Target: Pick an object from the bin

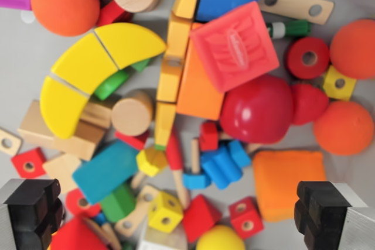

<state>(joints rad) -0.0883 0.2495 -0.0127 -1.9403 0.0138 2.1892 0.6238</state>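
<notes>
The wrist view looks straight down into a grey bin (20,68) packed with coloured toys. My gripper (179,215) is open, its two black fingertips (32,209) at the bottom corners, nothing between them. Below the gap lie a yellow holed cube (165,211), a red block (200,217), a red holed cube (245,216) and a yellow ball (220,239). Higher up sit a yellow arch in three pieces (88,68), a pink stamped block (234,45), a dark red rounded piece (258,109) and a teal block (105,171).
Orange balls lie at top left (64,4) and along the right (343,127). An orange foam block (290,182) sits by the right finger. Wooden cylinders (132,114), blue pieces (220,165) and a holed wooden strip (296,3) crowd the bin.
</notes>
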